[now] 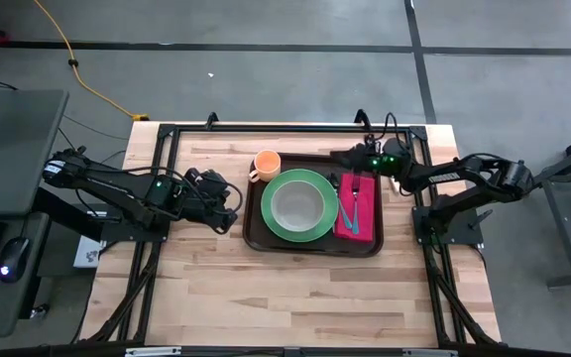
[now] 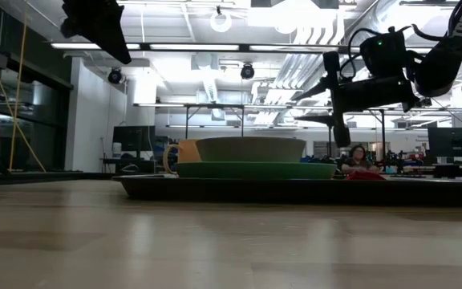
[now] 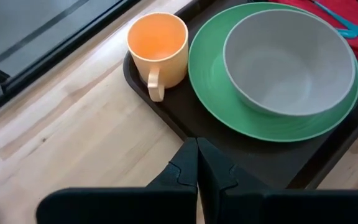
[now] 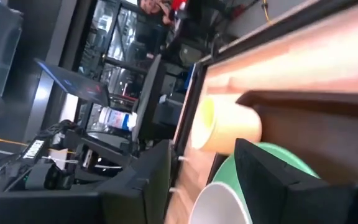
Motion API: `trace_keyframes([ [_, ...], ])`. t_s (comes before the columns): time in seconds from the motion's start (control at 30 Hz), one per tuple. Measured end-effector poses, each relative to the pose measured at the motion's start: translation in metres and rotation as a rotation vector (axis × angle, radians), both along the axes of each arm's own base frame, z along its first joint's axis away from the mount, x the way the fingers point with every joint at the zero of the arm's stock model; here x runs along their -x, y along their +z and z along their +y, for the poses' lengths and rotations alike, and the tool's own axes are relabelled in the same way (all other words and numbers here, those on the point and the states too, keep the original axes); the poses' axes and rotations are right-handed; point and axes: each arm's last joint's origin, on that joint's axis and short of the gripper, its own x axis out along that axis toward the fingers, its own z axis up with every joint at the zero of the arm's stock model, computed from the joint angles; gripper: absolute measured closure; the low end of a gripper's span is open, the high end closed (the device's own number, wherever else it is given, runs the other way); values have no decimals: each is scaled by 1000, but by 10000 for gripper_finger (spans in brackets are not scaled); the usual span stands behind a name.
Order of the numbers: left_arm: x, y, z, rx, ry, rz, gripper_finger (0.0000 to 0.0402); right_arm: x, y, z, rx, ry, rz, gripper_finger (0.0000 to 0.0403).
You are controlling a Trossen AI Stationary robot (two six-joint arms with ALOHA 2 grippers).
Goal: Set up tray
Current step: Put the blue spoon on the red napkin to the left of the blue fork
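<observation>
Pale wooden plank table framed in black metal, large dark brown rectangular plastic tray laid directly on it, just ahead of the closed left jaws, beneath the spread right jaws

Dark brown tray lies flat mid-table, loaded.

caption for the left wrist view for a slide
Shut left gripper at the tray edge, facing orange cup and grey bowl on green plate.
</observation>
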Motion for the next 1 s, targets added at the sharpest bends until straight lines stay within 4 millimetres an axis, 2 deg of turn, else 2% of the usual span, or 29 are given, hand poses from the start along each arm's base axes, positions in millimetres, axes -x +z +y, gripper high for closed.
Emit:
trace_keyframes([
  [0.3,0,0,0,67,85,-59,371,3,1,-5,28,-27,1,240],
  [0.47,1,0,0,91,122,-79,371,3,1,-3,141,94,25,244],
  [0.63,5,-2,1,98,169,-64,371,2,2,1,329,235,43,254],
  [0.77,7,-2,3,50,199,-62,371,2,1,2,462,285,67,264],
  [0.87,7,-4,4,8,222,-81,371,2,0,2,489,290,85,274],
  [1.0,12,-18,6,0,267,-104,371,5,-4,-1,504,296,123,290],
])
